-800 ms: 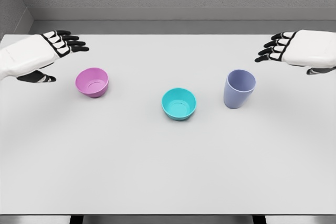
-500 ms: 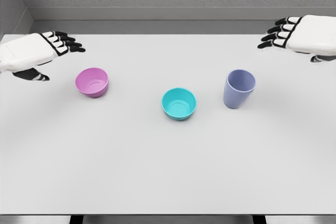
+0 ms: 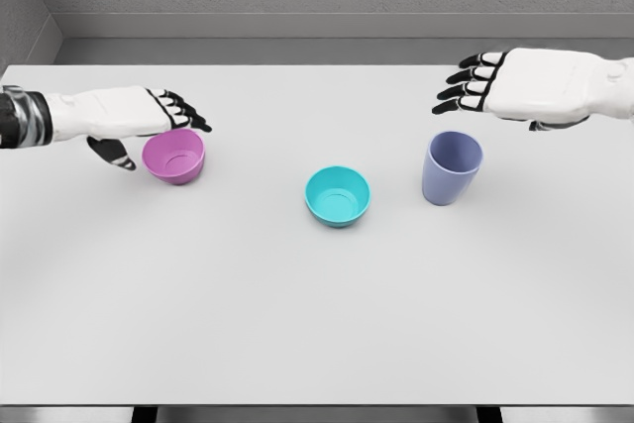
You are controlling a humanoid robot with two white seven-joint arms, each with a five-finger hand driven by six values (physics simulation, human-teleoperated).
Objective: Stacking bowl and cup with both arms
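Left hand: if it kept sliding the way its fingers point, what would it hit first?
Probably the pink bowl. The left hand, fingers open, points right along the bowl's far rim. It may pass just behind or above; depth is unclear.

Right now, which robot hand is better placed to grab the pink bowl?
The left robot hand: it sits at the pink bowl's rim, fingers open. The right robot hand hovers above the purple cup.

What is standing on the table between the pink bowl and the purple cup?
Only the teal bowl stands between the pink bowl and the purple cup, touching neither, as the head view shows.
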